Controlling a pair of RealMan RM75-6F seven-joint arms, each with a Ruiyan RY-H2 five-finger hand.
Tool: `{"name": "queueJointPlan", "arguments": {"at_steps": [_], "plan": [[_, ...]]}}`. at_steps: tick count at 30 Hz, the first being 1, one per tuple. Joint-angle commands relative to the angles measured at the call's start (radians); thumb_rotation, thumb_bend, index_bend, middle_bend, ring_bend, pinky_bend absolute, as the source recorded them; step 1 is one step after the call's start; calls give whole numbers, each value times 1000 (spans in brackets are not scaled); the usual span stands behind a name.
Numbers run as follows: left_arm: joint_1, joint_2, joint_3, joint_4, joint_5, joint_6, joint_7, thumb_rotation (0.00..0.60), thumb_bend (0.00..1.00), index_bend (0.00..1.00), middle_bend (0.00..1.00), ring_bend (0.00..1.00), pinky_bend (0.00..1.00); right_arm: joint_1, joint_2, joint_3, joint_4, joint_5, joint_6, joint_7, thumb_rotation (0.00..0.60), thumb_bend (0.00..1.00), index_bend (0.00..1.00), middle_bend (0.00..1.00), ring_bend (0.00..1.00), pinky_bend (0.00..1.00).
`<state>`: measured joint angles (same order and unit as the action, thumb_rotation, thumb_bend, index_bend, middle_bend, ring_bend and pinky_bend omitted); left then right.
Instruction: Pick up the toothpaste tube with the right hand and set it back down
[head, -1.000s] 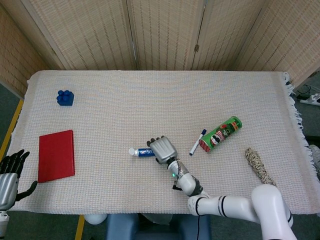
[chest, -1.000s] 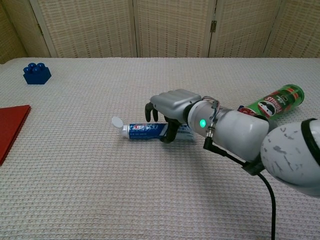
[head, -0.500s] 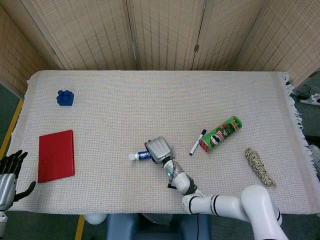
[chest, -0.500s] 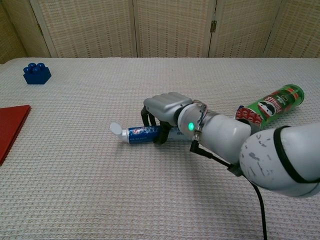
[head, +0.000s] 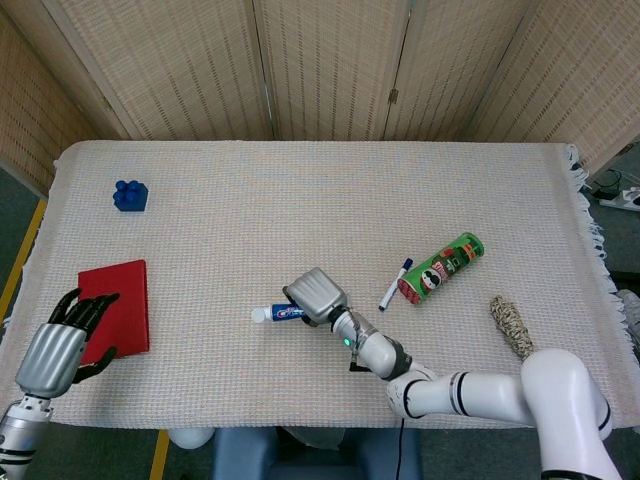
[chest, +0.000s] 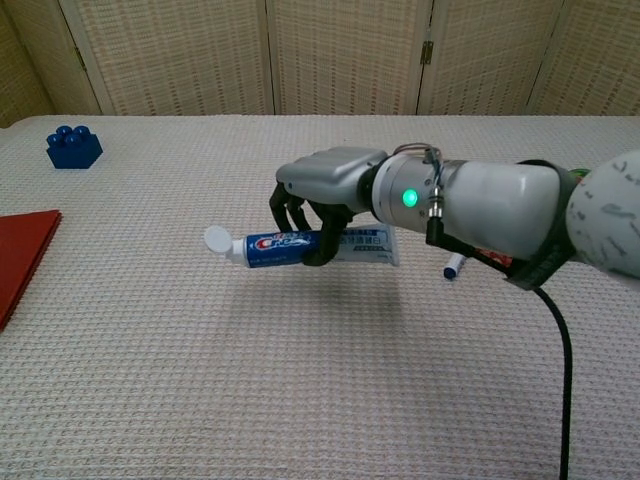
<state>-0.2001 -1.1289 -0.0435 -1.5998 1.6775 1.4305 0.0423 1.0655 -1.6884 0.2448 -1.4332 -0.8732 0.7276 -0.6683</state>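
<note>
My right hand (chest: 325, 195) (head: 314, 295) grips the toothpaste tube (chest: 290, 246) (head: 278, 313) around its middle and holds it level, clear above the table cloth. The tube is blue and white, and its white cap (chest: 216, 239) points left. A shadow lies on the cloth below it. My left hand (head: 62, 343) hovers at the near left edge, over the corner of the red book (head: 115, 309), fingers spread and holding nothing; the chest view does not show it.
A green chip can (head: 440, 267) (chest: 580, 176) and a blue marker (head: 394, 285) (chest: 453, 269) lie right of the right hand. A blue block (head: 130, 194) (chest: 73, 146) sits far left. A rope bundle (head: 517, 332) lies near the right edge.
The right hand has lifted the toothpaste tube off the cloth, from lying flat to held in the air. The left hand has moved further into the head view near the red book.
</note>
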Motion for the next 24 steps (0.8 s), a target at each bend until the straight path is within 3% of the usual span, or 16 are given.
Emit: {"name": "queueJointPlan", "arguments": {"at_steps": [1,8,13,24], "plan": [[-65,-26,2,29,87,-27,6,600,404,224,350,361,281,38,77,-11,-83,48,-8,-45,600,552,682,578,671,626],[-160,-77,12,61,200,-82,76,600,570,295,646,630,554,81,136,-35,-170,122,41,-96,600,555,682,578,683,639],[-214,-96,17,18,228,-150,159,600,665,275,794,729,645,98,146,-63,-196,124,60,-97,600,557,686,583,691,640],[-270,-149,28,-57,176,-280,286,600,759,218,845,769,678,109,152,-99,-205,117,89,-67,600,557,688,586,693,643]]}}
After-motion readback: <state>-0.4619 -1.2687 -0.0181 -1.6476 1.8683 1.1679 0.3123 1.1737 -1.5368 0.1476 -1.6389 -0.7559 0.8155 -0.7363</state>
